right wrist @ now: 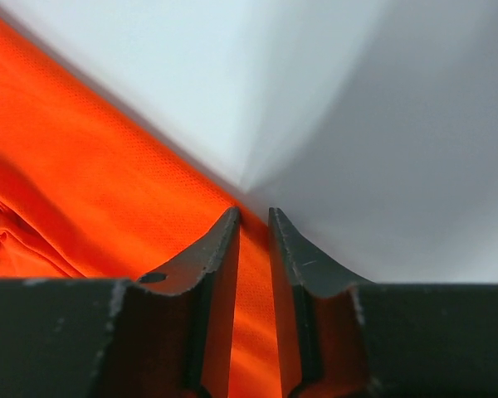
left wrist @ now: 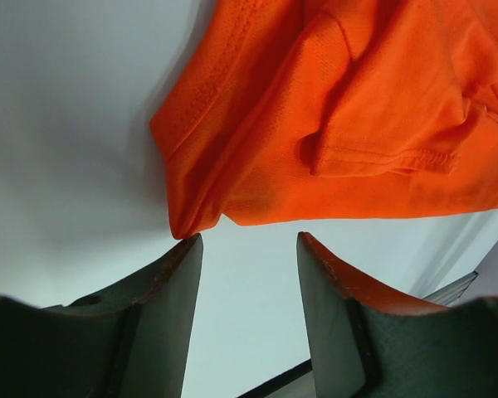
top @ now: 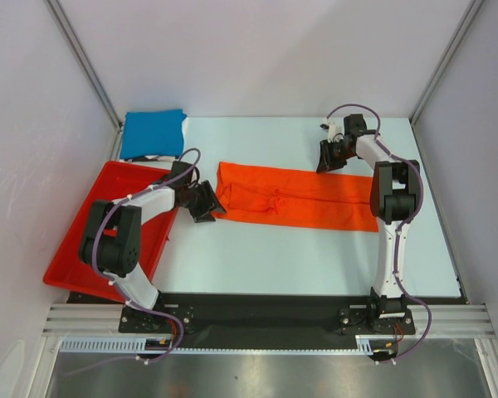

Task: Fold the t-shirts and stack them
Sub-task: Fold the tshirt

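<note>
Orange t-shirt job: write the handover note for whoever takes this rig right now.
Left gripper: open, empty, by the near left corner of the orange t-shirt.
Right gripper: slightly open, closing on its far edge.
Done: blue t-shirt folded, far left behind the red bin; orange one folded into a long strip in the middle.
Left: fold the strip across, then stack it on the blue.

So the long shirt (top: 299,199) lies across mid-table (top: 257,257), left pincer (top: 206,201) at its left end, right pincer (top: 330,159) at its far edge. Bin (top: 116,178) sits left, with a folded shirt (top: 153,133) behind it.
</note>
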`<state>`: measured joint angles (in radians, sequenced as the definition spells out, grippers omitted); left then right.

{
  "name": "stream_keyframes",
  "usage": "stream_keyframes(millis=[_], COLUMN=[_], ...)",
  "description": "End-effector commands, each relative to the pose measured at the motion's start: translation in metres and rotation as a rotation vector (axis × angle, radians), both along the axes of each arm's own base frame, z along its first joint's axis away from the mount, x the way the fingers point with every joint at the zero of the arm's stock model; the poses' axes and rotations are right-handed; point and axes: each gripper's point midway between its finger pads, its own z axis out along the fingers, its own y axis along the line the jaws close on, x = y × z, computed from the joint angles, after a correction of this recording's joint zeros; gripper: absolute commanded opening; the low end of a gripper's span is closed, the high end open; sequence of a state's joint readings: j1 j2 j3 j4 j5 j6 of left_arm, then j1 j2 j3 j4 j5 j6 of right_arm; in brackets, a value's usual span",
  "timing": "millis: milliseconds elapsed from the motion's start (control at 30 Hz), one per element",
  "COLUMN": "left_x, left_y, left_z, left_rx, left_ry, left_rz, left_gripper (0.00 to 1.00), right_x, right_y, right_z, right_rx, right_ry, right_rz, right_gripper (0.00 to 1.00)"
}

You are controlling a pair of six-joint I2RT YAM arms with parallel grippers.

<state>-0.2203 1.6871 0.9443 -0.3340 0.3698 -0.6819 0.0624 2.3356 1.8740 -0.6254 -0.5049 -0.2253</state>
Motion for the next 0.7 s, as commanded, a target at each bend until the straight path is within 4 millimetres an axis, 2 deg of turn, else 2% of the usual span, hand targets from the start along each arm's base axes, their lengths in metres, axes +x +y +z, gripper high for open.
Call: stream_keyframes(millis=[0,233,400,433,533,567,667], left_x=[0.014,0.014,0.023,0.025,0.035,0.037,0.052], left_y=[0.001,0.012,0.015,0.015,0.016,0.016,0.017], left_z=[0.004,-0.014,-0.017,-0.018,-0.020,-0.020,-0.021], left_rx=[-0.004,0.071,0.097,0.104,0.123,0.128,0.163], left_ry=[-0.013,0.015,0.003,0.005,0.003,0.001,-0.007], left_rz=[0.061,0.098,0.110,0.108,0.105,0.103,0.091], left_gripper=[0.55,0.55,0.52,0.50,0.33,0.23,0.08], right_x=[-0.008,-0.005,-0.007,-0.007,-0.005,-0.004,-0.003], right_y=[-0.005,-0.010,-0.011,-0.009,-0.008,-0.008,-0.010], right_z=[-0.005,-0.001,-0.002,-0.002,-0.004,-0.004,-0.005], right_rx=[-0.016,0.017,0.043,0.049,0.063,0.065,0.068], right_ry=[0.035,0.032,0.038,0.037,0.046,0.050,0.062], right_rz=[-0.020,-0.044,-0.050,-0.047,-0.068,-0.077,-0.103], right_gripper=[0.26,0.21,0.17,0.15,0.05,0.01,0.00])
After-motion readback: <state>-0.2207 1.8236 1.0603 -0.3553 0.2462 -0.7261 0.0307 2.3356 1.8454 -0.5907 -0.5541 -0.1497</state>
